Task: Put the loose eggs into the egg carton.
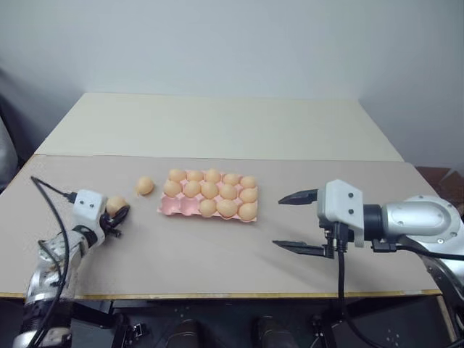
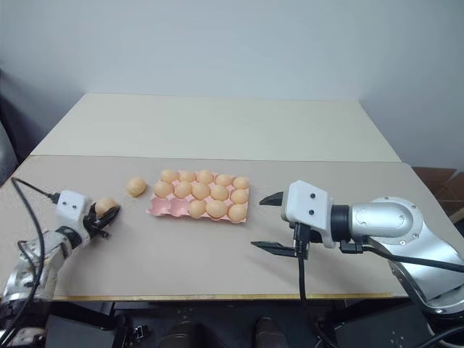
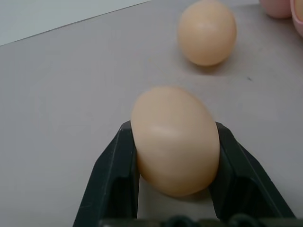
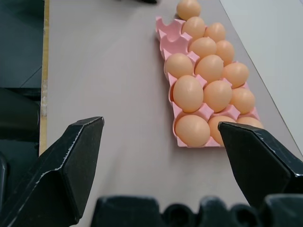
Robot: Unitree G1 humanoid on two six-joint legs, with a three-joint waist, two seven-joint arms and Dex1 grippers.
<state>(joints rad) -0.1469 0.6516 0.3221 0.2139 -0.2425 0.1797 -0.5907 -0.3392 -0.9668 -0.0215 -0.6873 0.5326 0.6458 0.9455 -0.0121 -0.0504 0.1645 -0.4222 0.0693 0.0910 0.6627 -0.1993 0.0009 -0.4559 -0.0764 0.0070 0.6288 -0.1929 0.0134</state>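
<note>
Eggs: 2 loose ones, both left of the egg carton. Nearer egg is clamped in the left gripper, well left of carton; 2nd egg sits on the table just off carton's far left corner. Right gripper, right of carton, jaws spread wide, nothing between them. Carton holds 13 eggs, 2 near-left cups bare.

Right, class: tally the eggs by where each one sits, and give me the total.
Eggs seated in the egg carton: 13
Egg lying loose on the table, beside the carton: 1
Egg held in the left end effector: 1
Total eggs: 15
</note>
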